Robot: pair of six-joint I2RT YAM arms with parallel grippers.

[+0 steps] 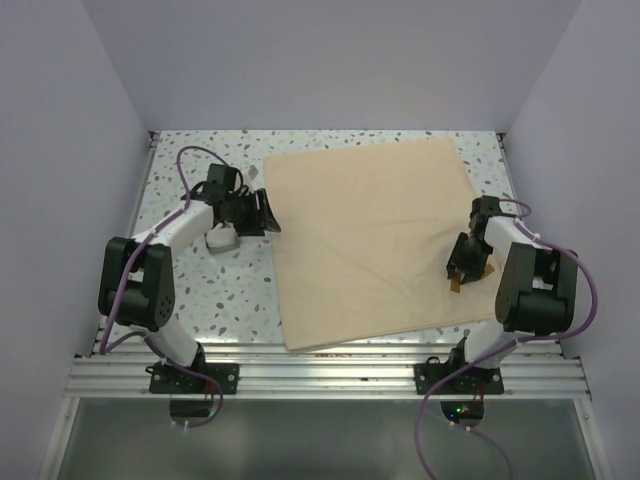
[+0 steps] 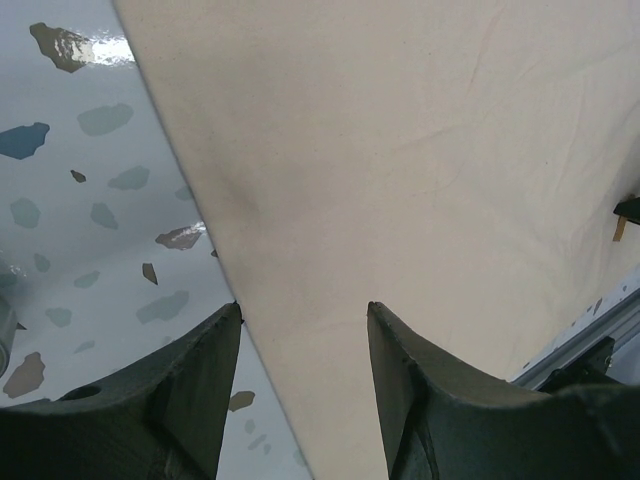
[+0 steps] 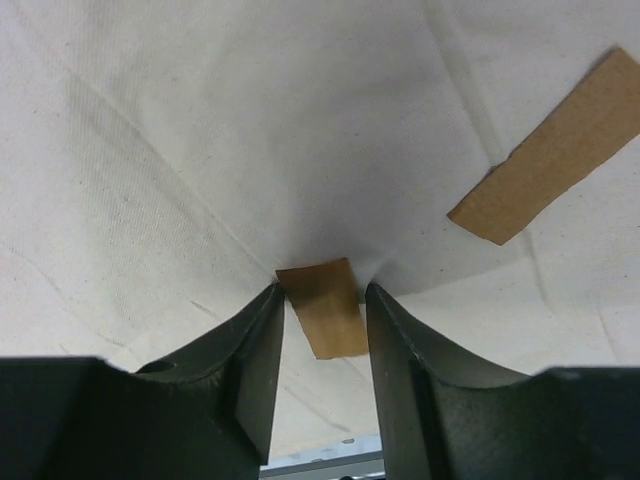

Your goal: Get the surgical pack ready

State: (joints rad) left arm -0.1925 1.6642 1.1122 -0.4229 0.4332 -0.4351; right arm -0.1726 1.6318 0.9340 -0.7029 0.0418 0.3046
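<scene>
Tan cloth (image 1: 370,240) lies spread flat, lightly wrinkled, across the middle of the speckled table (image 1: 200,290). At its 4 o'clock edge the right gripper (image 3: 320,290) has its jaws set narrow, with a brown strip (image 3: 325,315) between them and the cloth puckered there; I cannot tell whether it truly grips. A second strip (image 3: 550,165) lies at 1 o'clock of the first. At the cloth's 9 o'clock the left gripper (image 2: 303,312) gapes astride the edge, holding nothing. I judge the sheet is laid out and the step in hand is picking up a brown strip from it; the next move calls for a sure pinch on the strip before lifting. A grey round container (image 1: 221,238) sits by the left arm, its contents hidden.
</scene>
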